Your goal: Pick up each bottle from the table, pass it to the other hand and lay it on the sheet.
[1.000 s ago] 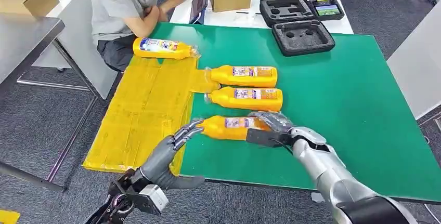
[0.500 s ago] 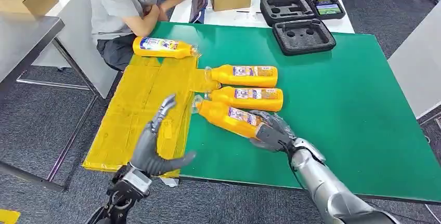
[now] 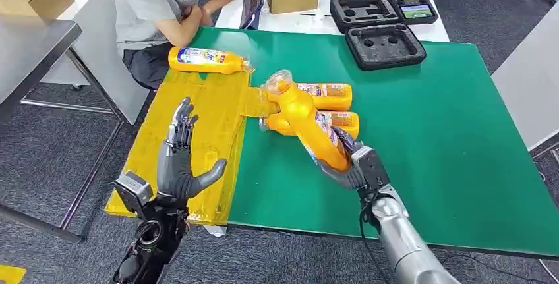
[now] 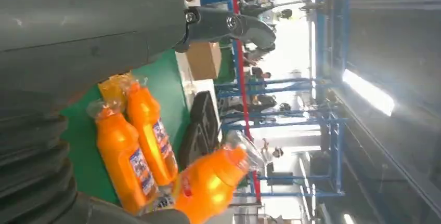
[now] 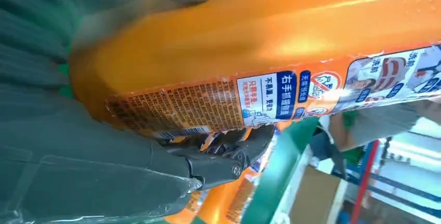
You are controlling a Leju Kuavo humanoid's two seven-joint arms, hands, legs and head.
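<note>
- Right hand (image 3: 346, 165): fingers wrapped round the base of a raised bottle (image 3: 310, 122), lifted off the green table (image 3: 448, 139); the bottle's neck leans toward 11 o'clock, toward the left hand, judged a presentation for the hand-over.
- Left hand (image 3: 178, 159): fingers spread, back of the hand toward the head camera, holding nothing; it hovers over the yellow sheet (image 3: 168, 136) at about 9 o'clock from the raised bottle, well apart from it, judged ready to receive.
- Two bottles (image 3: 333, 96) lie side by side on the table behind the raised one, necks toward the sheet; judged waiting their turn.
- One bottle (image 3: 207, 60) lies at the sheet's 12 o'clock edge, judged already delivered.
- Person (image 3: 165, 14): seated at 11 o'clock, arms folded.
- Black foam case (image 3: 382, 43): 1 o'clock on the table.
</note>
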